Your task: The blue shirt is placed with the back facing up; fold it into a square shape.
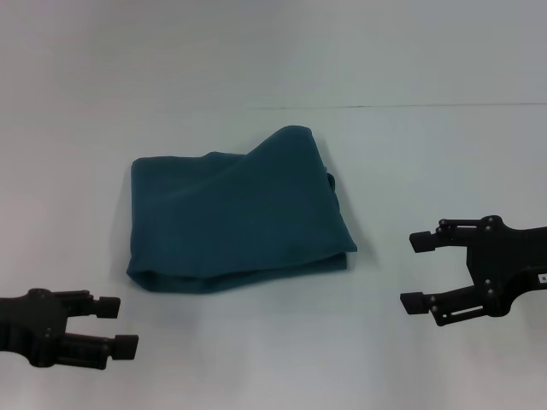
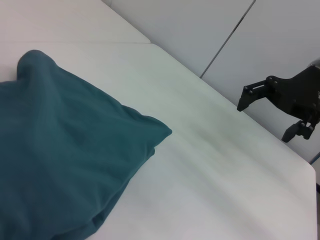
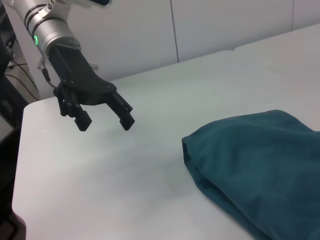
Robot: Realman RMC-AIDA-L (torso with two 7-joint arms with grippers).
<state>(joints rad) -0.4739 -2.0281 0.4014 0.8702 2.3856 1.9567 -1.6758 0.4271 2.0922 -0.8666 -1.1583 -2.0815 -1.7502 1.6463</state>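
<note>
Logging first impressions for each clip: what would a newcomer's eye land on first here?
The blue shirt stands out first: a dark teal bundle folded into a rough, slightly lumpy square in the middle of the white table. Next come the two black grippers flanking it on the near side, both open and empty: the left gripper off the shirt's near-left corner, the right gripper to the shirt's right. Neither touches the fabric.

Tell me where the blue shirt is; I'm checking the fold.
In the head view the blue shirt lies folded mid-table, between the open left hand and open right hand, touching neither.
</note>
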